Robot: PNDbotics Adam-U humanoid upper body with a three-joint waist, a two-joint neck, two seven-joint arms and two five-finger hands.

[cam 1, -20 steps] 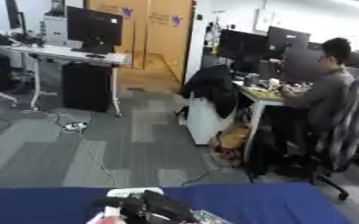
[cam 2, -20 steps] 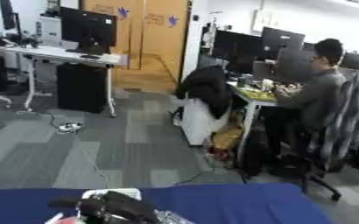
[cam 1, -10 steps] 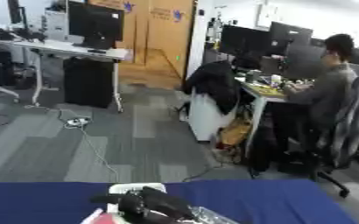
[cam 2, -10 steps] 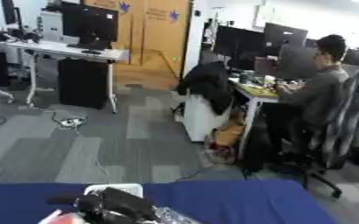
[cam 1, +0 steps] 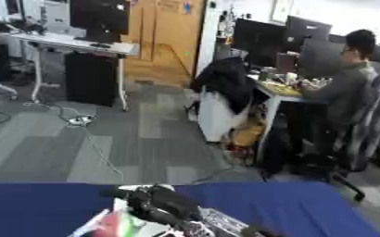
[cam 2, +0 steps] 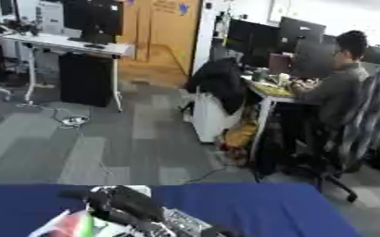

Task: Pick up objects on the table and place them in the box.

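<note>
The blue table shows only its far strip along the lower edge of the view. A cluster of objects occupies the middle of that strip: my black right hand on top, red, green and white packaging below it, my metal wrist to its right. Bare cloth lies toward the far left corner and toward the far right corner.

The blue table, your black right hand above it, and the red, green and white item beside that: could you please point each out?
blue table (cam 1: 31,203), left eye view, bare cloth at the left.
black right hand, left eye view, its dark middle.
red, green and white item (cam 2: 73,225), right eye view, its coloured top.
</note>
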